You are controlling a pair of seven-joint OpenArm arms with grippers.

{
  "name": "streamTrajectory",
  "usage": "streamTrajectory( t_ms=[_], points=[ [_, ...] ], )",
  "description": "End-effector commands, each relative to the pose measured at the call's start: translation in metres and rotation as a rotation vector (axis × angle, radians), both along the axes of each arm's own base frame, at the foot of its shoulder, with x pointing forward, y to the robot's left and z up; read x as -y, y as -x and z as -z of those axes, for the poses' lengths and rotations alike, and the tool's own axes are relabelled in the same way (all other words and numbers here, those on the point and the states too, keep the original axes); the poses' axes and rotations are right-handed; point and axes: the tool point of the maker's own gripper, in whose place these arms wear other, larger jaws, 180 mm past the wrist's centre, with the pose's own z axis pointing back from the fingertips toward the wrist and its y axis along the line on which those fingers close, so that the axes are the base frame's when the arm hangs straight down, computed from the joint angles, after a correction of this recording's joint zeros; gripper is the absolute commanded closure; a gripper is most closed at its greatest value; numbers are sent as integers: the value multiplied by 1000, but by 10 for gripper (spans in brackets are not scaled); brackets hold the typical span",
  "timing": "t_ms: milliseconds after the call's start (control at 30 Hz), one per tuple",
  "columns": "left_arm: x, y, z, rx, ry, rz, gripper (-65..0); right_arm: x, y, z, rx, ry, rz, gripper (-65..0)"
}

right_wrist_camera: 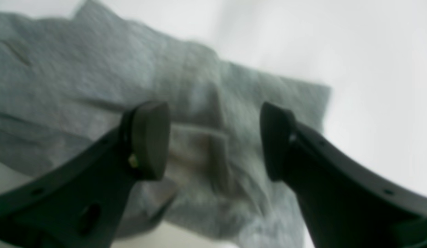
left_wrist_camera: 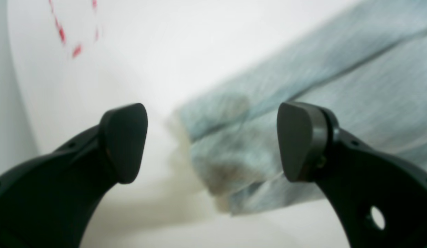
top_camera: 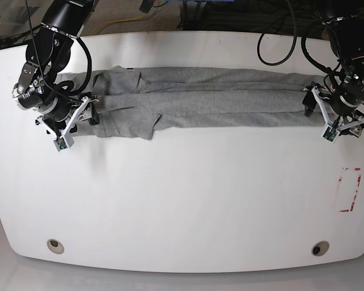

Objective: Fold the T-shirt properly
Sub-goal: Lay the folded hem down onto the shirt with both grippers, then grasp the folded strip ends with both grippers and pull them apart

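Here, both hands — left hand (left_wrist_camera: 211, 141), right hand (right_wrist_camera: 215, 139) — hang released at opposite ends of the T-shirt (top_camera: 200, 97), laid as a long band on the counter (top_camera: 188, 194) — likely for folding.

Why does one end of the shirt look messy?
The T-shirt lies as a long, fairly neat strip across the table, but its end by the right gripper is untidy: a flap sticks out below the strip's edge. Both grippers are open, with the left gripper at the other end.

T-shirt (top_camera: 206, 97): soft heather-grey knit cloth, matt
Table (top_camera: 182, 200): smooth white, faint sheen
Left gripper (left_wrist_camera: 213, 141): matt black plastic
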Motion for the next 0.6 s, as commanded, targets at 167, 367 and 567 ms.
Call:
streamTrajectory(
  t_ms=[167,367,567],
  points=[
    [0,-6,26,-64,21,-20,-554,0,-34,18,-48,-114,35,-401],
    [-9,8,58,-162,35,-56,-554,-3,-40,21,-58,-145,38,-352],
    [-16,20,79,-228,57,-85,-553,-7,-41,22,-57,-154,36,0]
  ],
)
